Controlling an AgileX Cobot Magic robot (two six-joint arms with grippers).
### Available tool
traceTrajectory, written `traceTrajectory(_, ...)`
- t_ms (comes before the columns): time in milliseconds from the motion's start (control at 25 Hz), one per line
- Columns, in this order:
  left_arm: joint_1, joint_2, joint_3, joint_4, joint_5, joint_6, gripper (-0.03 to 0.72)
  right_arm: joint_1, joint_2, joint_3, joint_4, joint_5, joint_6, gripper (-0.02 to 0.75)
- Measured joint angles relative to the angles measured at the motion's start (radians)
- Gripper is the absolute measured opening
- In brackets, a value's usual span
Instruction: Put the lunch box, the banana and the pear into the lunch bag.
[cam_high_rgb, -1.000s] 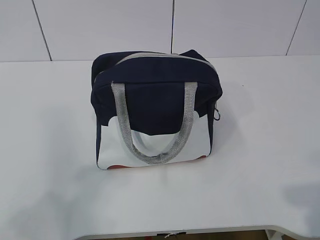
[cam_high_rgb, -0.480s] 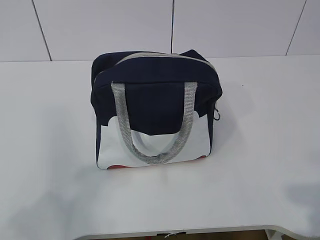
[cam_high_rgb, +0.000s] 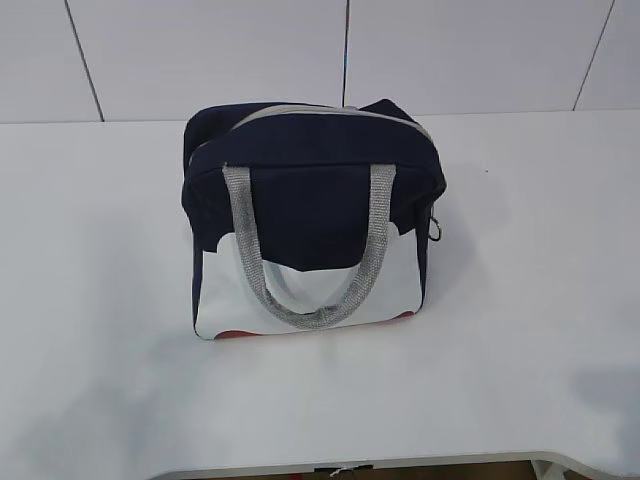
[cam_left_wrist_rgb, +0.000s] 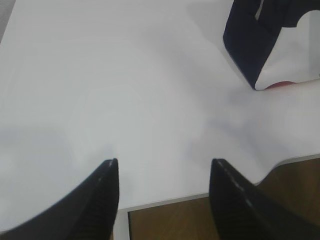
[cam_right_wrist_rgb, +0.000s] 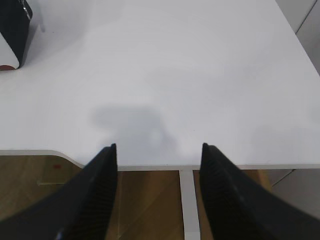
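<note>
The navy-blue lunch bag (cam_high_rgb: 310, 200) stands upright in the middle of the white table (cam_high_rgb: 530, 300), its grey handles hanging down the front and its zipper drawn across the top. A corner of the lunch bag (cam_left_wrist_rgb: 260, 45) shows at the upper right of the left wrist view, and a sliver of the lunch bag (cam_right_wrist_rgb: 12, 30) at the upper left of the right wrist view. My left gripper (cam_left_wrist_rgb: 164, 162) hangs open over the table's front edge, nothing between its fingers. My right gripper (cam_right_wrist_rgb: 159, 146) is open and empty there too. The lunch box, the banana and the pear are out of view.
A ring pull (cam_high_rgb: 435, 230) hangs at the bag's right end. A tiled wall (cam_high_rgb: 480, 50) rises behind the table. Brown floor (cam_right_wrist_rgb: 145, 200) shows beyond the table's front edge under both grippers. Neither arm appears in the exterior view.
</note>
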Motion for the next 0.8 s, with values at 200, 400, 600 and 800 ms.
traceTrajectory(200,0.000,0.000,0.000,0.000,0.000,0.000,0.414,0.000,0.000,0.000,0.000,0.000,0.000,0.442)
traceTrajectory(400,0.000,0.000,0.000,0.000,0.000,0.000,0.414,0.000,0.000,0.000,0.000,0.000,0.000,0.442)
traceTrajectory(600,0.000,0.000,0.000,0.000,0.000,0.000,0.414,0.000,0.000,0.000,0.000,-0.002,0.000,0.442)
traceTrajectory(800,0.000,0.000,0.000,0.000,0.000,0.000,0.414,0.000,0.000,0.000,0.000,-0.002,0.000,0.442)
